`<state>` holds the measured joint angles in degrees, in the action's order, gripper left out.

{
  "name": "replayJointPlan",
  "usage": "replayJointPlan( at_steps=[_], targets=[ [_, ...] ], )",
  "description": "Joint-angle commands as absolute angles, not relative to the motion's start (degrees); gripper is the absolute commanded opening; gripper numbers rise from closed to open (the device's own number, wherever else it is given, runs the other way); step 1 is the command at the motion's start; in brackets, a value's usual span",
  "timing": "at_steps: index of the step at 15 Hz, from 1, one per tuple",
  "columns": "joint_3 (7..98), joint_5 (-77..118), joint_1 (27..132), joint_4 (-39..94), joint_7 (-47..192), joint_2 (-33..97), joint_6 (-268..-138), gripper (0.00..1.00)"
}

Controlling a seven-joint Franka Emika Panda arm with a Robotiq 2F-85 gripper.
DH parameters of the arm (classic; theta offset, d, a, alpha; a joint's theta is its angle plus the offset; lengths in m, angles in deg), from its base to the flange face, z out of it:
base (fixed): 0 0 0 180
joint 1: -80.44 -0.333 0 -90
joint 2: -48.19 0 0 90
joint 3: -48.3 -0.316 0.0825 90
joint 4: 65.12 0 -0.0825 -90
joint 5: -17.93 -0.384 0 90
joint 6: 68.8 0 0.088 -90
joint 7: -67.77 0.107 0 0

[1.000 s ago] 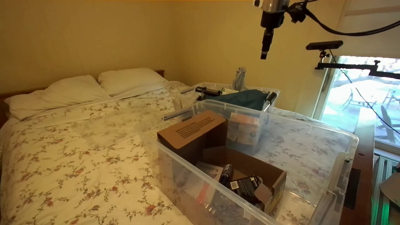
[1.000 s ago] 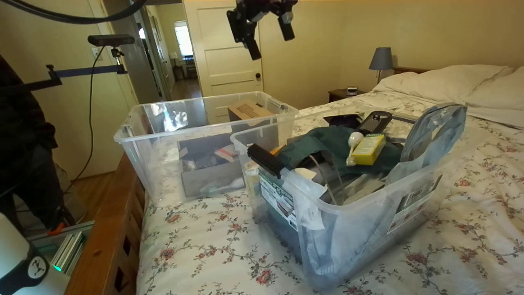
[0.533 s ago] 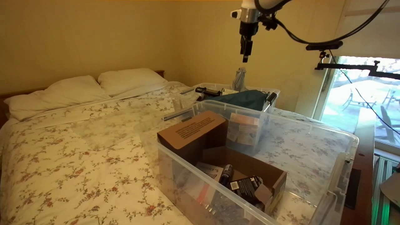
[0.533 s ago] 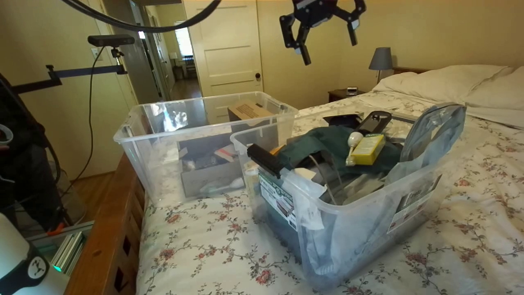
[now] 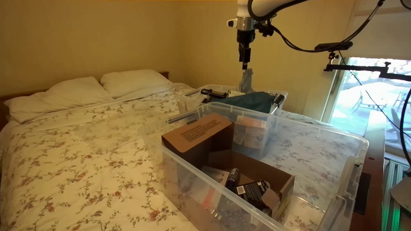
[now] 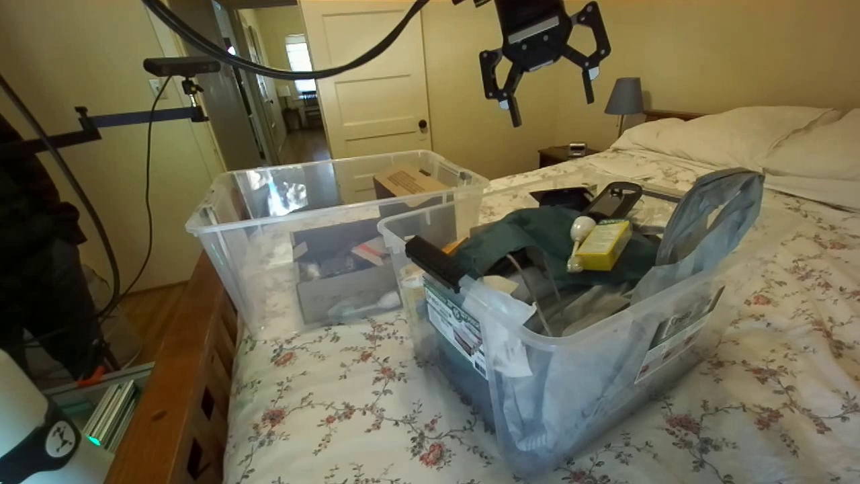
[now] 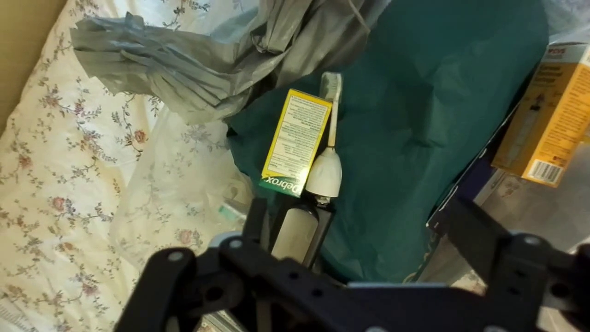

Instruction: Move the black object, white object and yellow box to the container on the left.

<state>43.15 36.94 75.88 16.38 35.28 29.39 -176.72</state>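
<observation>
The yellow box (image 6: 606, 245) and the white toothbrush-head object (image 6: 582, 230) lie side by side on dark green cloth in the right-hand clear bin (image 6: 557, 341). The black object (image 6: 618, 199) lies behind them. The wrist view shows the yellow box (image 7: 297, 138), the white object (image 7: 325, 173) touching its side, and the black object (image 7: 295, 233) with a pale face, partly covered by my finger linkage. My gripper (image 6: 552, 107) is open and holds nothing, above the bin; its fingers (image 7: 359, 210) are spread wide. The left-hand clear container (image 6: 316, 211) holds an open cardboard box (image 5: 197, 133).
A grey plastic bag (image 6: 715, 208) stands up above the right-hand bin's rim, close below my gripper in an exterior view (image 5: 246, 81). A black latch (image 6: 435, 262) sits on the rim. An orange box (image 7: 544, 115) lies beside the green cloth. A camera (image 5: 333, 46) stands on a side arm.
My gripper has swung from nearer the left-hand container to above the right-hand bin and has come lower. It stays open. The objects in the bins have not moved.
</observation>
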Motion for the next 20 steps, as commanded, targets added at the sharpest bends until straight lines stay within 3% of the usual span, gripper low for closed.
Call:
replayJointPlan(
  at_steps=[1,11,20],
  targets=[
    [43.91,34.85,75.71,14.44,44.38,27.56,-175.82,1.0],
    [44.09,23.29,79.0,2.09,55.65,9.61,-193.52,1.0],
    [43.92,24.74,76.63,-9.2,53.51,-0.88,-191.74,1.0]
  ],
)
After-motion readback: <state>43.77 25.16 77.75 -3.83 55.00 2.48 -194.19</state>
